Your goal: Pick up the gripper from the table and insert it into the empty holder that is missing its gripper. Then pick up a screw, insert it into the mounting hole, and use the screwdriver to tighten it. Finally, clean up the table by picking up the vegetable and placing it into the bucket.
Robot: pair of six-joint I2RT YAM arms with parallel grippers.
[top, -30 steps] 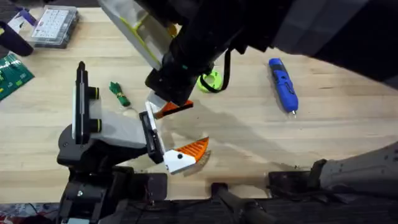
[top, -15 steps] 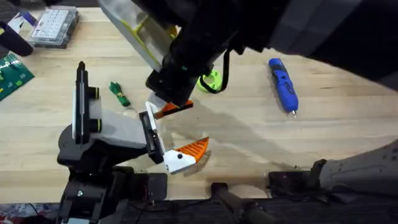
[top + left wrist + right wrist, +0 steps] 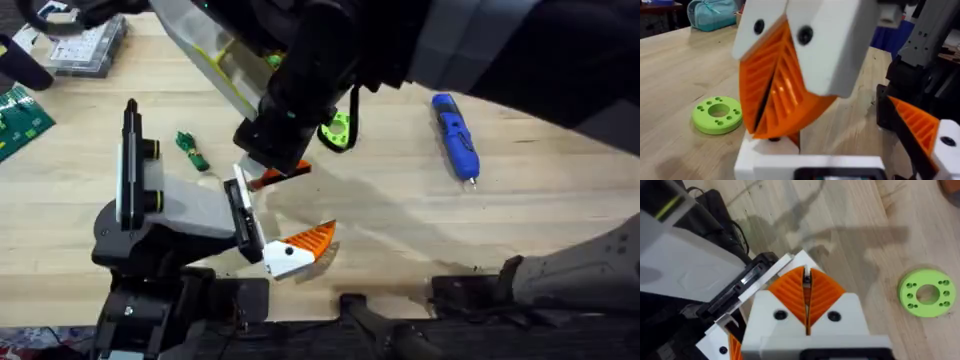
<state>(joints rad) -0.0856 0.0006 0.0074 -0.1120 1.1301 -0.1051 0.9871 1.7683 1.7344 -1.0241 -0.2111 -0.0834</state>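
Observation:
The gripper, an orange ribbed wedge on a white base, is held at the upper black mount of the holder. My right gripper is shut on it, its orange pads pressed together over the white base. From the left wrist view, that right gripper points straight down. The holder's other mount carries an orange finger. The blue screwdriver lies far right. The dark green vegetable lies left of the holder's top. The bucket is at the far left edge and the screw is out of view.
A lime-green ring with a black cable sits just right of my right gripper. A clear compartment box and a green circuit board are at the far left. Both arms hang large over the table's middle.
The arms high under the camera shifted slightly and cover more of the lime-green ring. The gripper stays at the holder's mount.

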